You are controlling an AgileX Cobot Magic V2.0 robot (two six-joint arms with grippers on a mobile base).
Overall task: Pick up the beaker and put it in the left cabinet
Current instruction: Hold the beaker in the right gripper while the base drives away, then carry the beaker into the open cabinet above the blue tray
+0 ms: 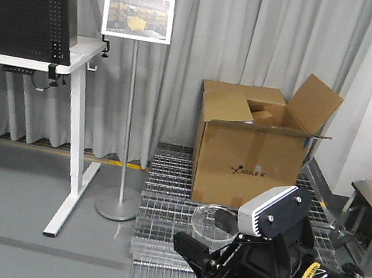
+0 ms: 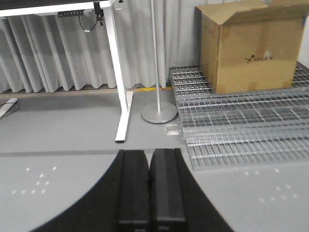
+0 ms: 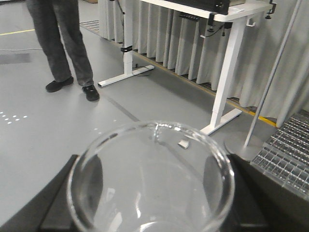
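Now, starting on your left: the left pincer (image 2: 150, 155) is closed flat on itself with nothing between its fingers, pointing low over bare floor. Past it stand the white desk (image 1: 78, 55), then the sign stand (image 1: 129, 100), then the open cardboard box (image 1: 247, 157) on a spread of wire grates (image 1: 165, 215).

Low on the right, your right pincer (image 1: 204, 261) is clamped around the beaker (image 1: 213, 224). It is held in the air, mouth toward the wrist camera, with the dark fingers pressing its wall on both sides. The left cabinet shows in no view, so you will probably need a long swing or a turn of the base to reach it.

- Smooth glass in a side squeeze can slide out under a jerk. The floor and the grates below are hard, so a drop would likely break it.
- Squeezing harder to be safe could crack the wall.
- A wide sweep may clip the sign stand or the desk leg.
- The person (image 3: 63, 43) standing on the open floor is in reach of a blind turn.
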